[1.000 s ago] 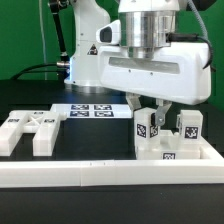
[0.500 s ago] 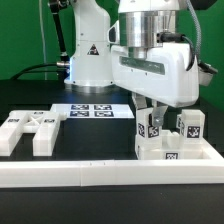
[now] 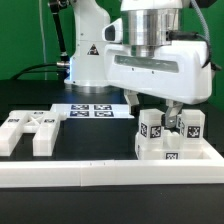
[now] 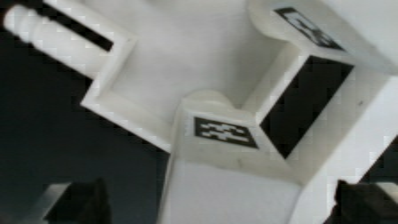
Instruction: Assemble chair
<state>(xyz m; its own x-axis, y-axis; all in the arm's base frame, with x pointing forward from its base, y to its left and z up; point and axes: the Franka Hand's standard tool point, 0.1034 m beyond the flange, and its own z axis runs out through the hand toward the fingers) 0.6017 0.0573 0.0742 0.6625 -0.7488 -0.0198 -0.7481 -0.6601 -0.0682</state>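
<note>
White chair (image 3: 160,148) upright betw. tips of gripper (image 3: 153,112) (jaws wide apart, no contact)

The Franka arm (image 3: 88,45) stands at the back with its white column upright, and its upper links reach forward. The grey wrist flange (image 3: 150,28) points straight down and carries the broad white gripper body (image 3: 160,65), which sits tilted, lower toward the exterior view's right. The gripper (image 3: 153,108) hangs low beneath it with its jaws spread wide. One dark finger (image 3: 133,100) shows just right of the exterior view's centre, the other farther right. In the wrist view the two dark fingertips (image 4: 80,200) sit well apart, closing on nothing.
</note>
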